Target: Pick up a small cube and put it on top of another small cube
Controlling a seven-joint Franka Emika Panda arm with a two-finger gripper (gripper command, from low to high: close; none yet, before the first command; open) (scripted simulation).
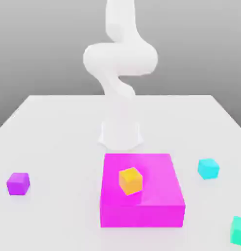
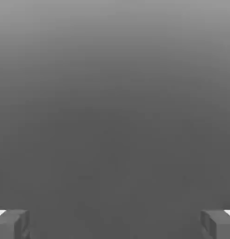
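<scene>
Magenta block — unlabelled, orange cube on top

Small cube on the big block, between other cubes.

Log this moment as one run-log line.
gripper: open, empty | orange cube: on magenta block | teal-green cube: on table, not stacked

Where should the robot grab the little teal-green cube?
Probably from straight above, with one finger on each of two opposite sides. The teal-green cube sits on the table, its sides look flat, and nothing is on top of it.
</scene>
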